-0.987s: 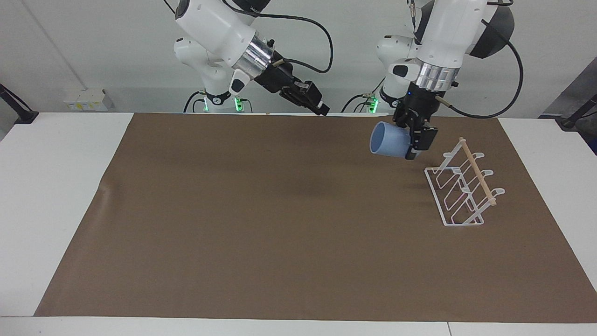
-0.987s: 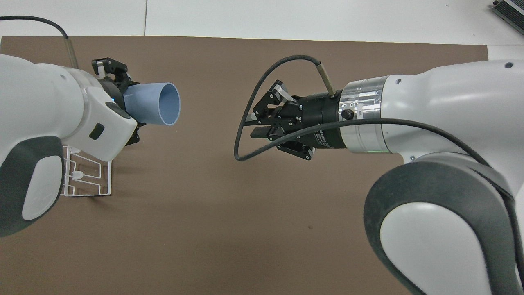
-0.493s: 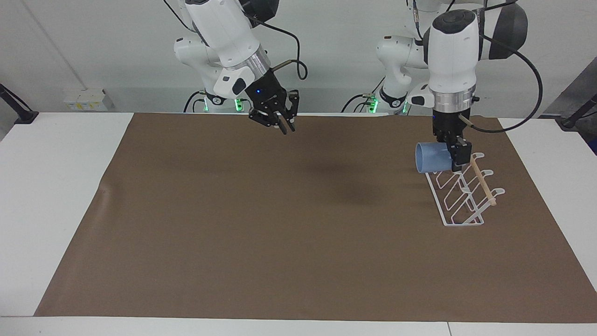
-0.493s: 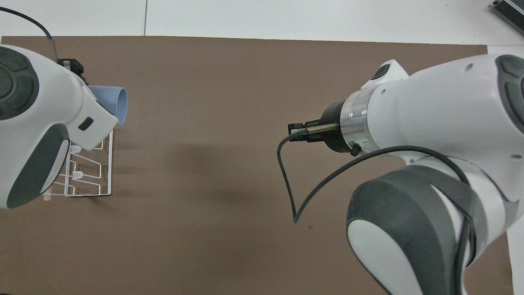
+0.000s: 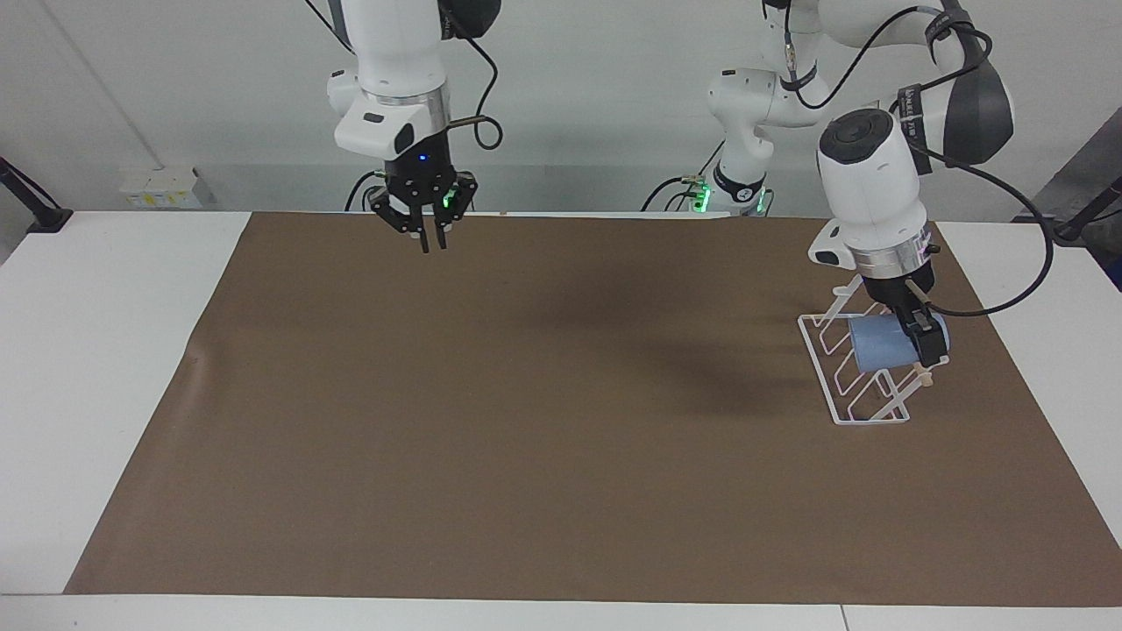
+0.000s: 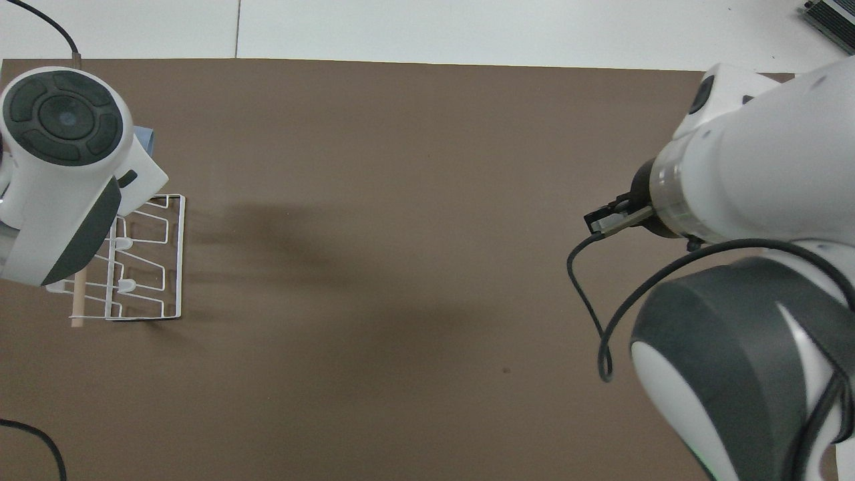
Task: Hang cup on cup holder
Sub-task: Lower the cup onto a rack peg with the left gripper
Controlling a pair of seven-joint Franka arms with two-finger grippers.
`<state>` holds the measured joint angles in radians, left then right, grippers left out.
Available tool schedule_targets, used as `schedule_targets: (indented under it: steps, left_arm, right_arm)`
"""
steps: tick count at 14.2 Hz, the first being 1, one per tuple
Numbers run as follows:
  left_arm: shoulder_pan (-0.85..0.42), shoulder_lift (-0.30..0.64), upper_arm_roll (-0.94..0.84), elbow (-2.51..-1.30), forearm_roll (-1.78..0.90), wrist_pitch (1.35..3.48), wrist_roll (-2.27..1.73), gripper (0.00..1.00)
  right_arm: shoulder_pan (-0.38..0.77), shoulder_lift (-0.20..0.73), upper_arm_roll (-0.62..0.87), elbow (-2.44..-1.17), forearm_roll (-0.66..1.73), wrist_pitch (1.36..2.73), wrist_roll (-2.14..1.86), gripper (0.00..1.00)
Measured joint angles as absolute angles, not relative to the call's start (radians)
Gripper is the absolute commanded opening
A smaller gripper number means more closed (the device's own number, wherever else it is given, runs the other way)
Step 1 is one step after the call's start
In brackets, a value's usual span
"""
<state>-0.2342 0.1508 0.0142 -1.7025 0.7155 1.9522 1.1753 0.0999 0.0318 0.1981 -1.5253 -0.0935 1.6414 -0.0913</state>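
Light-blue plastic: the cup [image 5: 881, 343] lies on its side in the left gripper [image 5: 925, 343], over the prongs of the cup holder [image 5: 863, 372], at the left arm's end of the table [image 5: 123, 368].
Left jaws: pinching the cup at its narrower base end; the mouth points along the table toward the right arm's end.
Cup's long axis: roughly level, crossing the wooden dowel [image 6: 77, 304] that runs along the top of the cup holder.
Key relation: the cup overlaps the middle prongs in the facing view; whether a prong is already inside the mouth or the cup only hangs in front of the wires, I cannot tell.
Overhead view: the left arm's wrist hides nearly all of the cup; only a blue sliver [image 6: 145, 140] shows beside it.
Judgement: the coming move probably calls for seating the cup on a slanted prong before the jaws let go.
Right gripper [image 5: 429, 230]: moves through the air over the brown mat [image 5: 526, 421], well apart from the cup holder, jaws close together.
Nearer arm: the left.
Writing: none readable on the cup or the cup holder.
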Motion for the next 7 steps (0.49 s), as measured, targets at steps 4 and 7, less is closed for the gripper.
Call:
schedule_targets:
  steps: [4,7]
  left_arm:
    - [-0.235,0.154,0.005,-1.719,0.802,1.983,1.180,0.00]
    - [-0.235,0.141,0.006,-1.777,0.896,1.983,1.128,0.00]
  right_arm:
    - [-0.023,0.042,0.195,-1.531,-0.099,1.633,-0.152,0.23]
    - [-0.042,0.042,0.197,-1.561,-0.099,1.633,-0.152,0.36]
